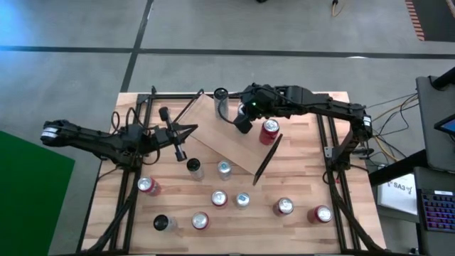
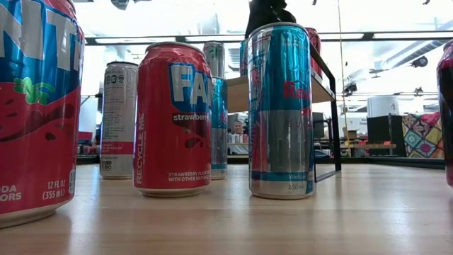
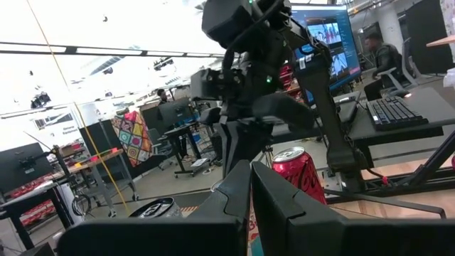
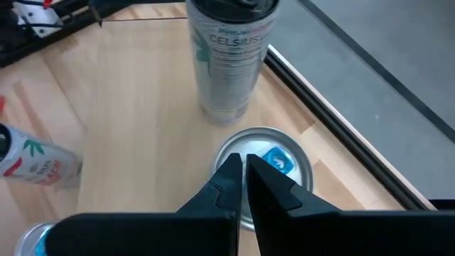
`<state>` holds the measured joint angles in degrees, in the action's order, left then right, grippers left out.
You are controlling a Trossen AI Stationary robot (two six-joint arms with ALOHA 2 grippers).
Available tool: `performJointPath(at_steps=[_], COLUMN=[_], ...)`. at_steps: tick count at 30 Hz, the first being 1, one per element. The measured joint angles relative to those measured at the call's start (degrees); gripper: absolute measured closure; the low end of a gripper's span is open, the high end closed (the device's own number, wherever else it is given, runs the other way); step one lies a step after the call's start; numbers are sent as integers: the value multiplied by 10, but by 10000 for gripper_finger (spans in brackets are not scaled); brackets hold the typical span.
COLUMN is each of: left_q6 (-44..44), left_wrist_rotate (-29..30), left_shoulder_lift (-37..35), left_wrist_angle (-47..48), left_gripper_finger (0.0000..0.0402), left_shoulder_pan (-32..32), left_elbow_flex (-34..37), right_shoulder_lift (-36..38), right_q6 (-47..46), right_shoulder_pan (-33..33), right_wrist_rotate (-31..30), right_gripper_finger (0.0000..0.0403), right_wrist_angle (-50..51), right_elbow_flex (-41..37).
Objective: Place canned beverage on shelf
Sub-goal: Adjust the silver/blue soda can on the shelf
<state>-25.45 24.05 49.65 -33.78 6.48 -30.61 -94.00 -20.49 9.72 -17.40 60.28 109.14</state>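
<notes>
Can (image 4: 264,168) upright on shelf (image 1: 238,146) (axis vertical).

Butcher-block table (image 1: 298,171), light wood planks. Shelf (image 1: 227,135) sits diagonal across the far-middle part, pale plank w/ thin black frame at each short end. On the shelf: silver can (image 1: 221,96) at far end, red can (image 1: 269,129) nearer the right edge. Directly on the tabletop, approx. ten more cans standing upright in a loose scatter along the near half: red, silver, blue, two dark-topped.
</notes>
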Motion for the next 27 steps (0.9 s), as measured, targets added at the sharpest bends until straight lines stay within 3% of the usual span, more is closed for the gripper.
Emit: performJointPath(at_steps=[27], left_q6=[-2], left_wrist_rotate=[0], left_shoulder_lift=[0], left_wrist_angle=[0], left_gripper_finger=[402], left_shoulder_pan=[0], left_elbow_flex=[0], right_shoulder_lift=[3], right_q6=[-39], right_shoulder_pan=[-10], right_wrist_rotate=[-4], right_gripper_finger=[390], right_wrist_angle=[53], right_elbow_flex=[22])
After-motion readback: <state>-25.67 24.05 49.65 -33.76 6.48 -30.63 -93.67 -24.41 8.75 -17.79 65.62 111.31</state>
